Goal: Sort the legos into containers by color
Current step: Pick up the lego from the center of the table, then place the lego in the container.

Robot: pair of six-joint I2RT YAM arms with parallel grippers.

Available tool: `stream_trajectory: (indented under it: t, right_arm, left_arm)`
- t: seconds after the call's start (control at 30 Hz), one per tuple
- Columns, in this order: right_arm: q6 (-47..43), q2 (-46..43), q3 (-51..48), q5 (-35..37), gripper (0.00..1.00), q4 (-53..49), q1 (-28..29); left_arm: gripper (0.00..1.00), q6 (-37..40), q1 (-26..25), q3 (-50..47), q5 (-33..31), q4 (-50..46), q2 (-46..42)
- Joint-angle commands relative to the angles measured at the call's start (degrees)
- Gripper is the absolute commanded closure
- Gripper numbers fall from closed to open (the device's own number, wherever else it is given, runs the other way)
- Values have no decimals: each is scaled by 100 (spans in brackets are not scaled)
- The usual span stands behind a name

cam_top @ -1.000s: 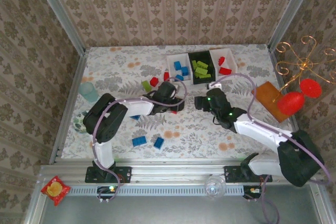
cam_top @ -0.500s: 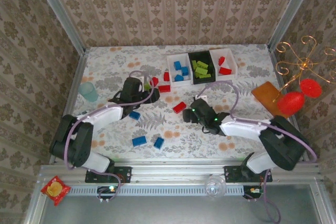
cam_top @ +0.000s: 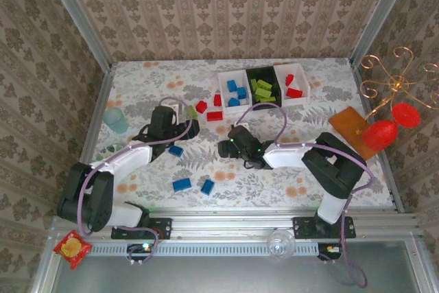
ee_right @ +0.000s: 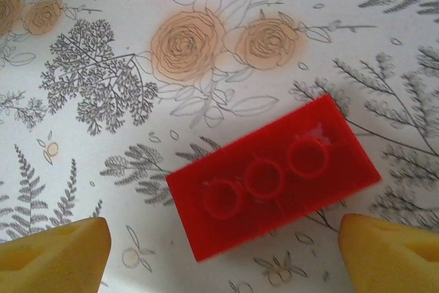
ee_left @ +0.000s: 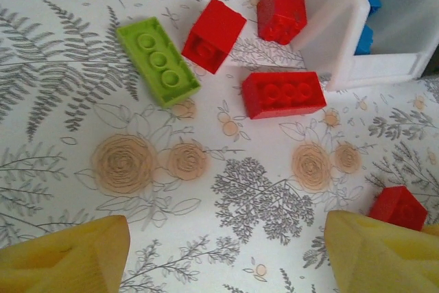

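Note:
Three joined trays stand at the back: a white tray with blue legos, a black tray with lime ones and a white tray with red ones. A red lego lies hollow side up on the floral tabletop, just ahead of my open right gripper, between the lines of its fingers. My left gripper is open and holds nothing. Beyond it lie a lime lego and three red legos beside the white tray's wall.
Three loose blue legos lie on the near left of the table. A pale teal cup stands at the left edge. An orange block and red ornaments on gold wire sit at the right.
My left gripper has drawn back to the left from the table's middle. My right gripper has moved left and now hovers by the red lego.

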Motion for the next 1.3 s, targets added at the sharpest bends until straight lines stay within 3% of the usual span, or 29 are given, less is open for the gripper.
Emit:
stream_trajectory:
  t: [0.0,0.23,0.6,0.73,0.9,1.0,1.27]
  right_arm:
    - [-29,311,387,40,13,25,31]
    - [-256,897,1071,588,22,-442,30]
    - [-892,1055,1374,882,66,-889,-12]
    - [-1052,481,1229,857,71,-983,-235]
    - [-1096,-957,637,756,70,-791,-1104]
    - [-1150,-1388,579,693,70,-647,-1813]
    - [-1466,-535,1912,866,69,-998,-3296]
  left_arm:
    - [24,140,62,-93,16,-26,-215]
    - [24,72,186,-203,44,106,-243]
    - [23,63,252,-247,92,204,-210]
    - [24,65,248,-223,167,210,-191]
    - [24,40,243,-212,330,263,-225]
    - [23,-6,240,-229,429,374,-217]
    - [24,-4,222,-264,523,371,-343]
